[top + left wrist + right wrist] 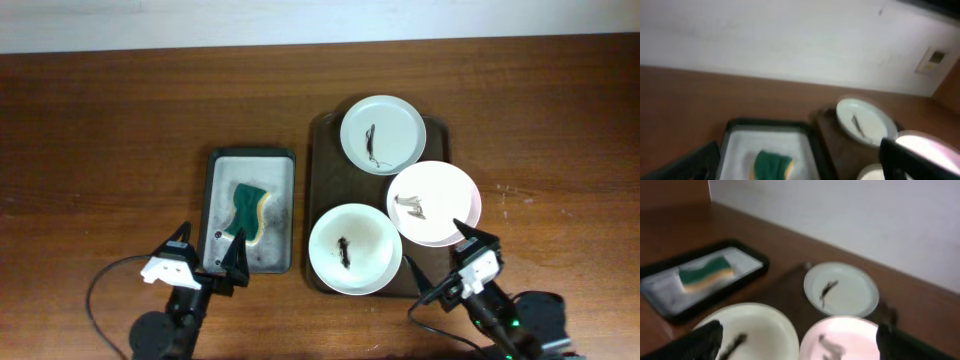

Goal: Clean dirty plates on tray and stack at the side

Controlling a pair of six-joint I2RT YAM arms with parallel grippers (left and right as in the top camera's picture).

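Three dirty white plates lie on the dark brown tray: a far plate with a dark smear, a pinkish plate at the right, and a near plate with a dark smear. My left gripper is open and empty at the near end of the grey basin. My right gripper is open and empty, near the front right of the tray. The right wrist view shows the far plate, pinkish plate and near plate. The left wrist view shows the far plate.
A grey basin with a dark rim stands left of the tray and holds a green and yellow sponge. The sponge also shows in the left wrist view and the right wrist view. A white wall stands behind the table.
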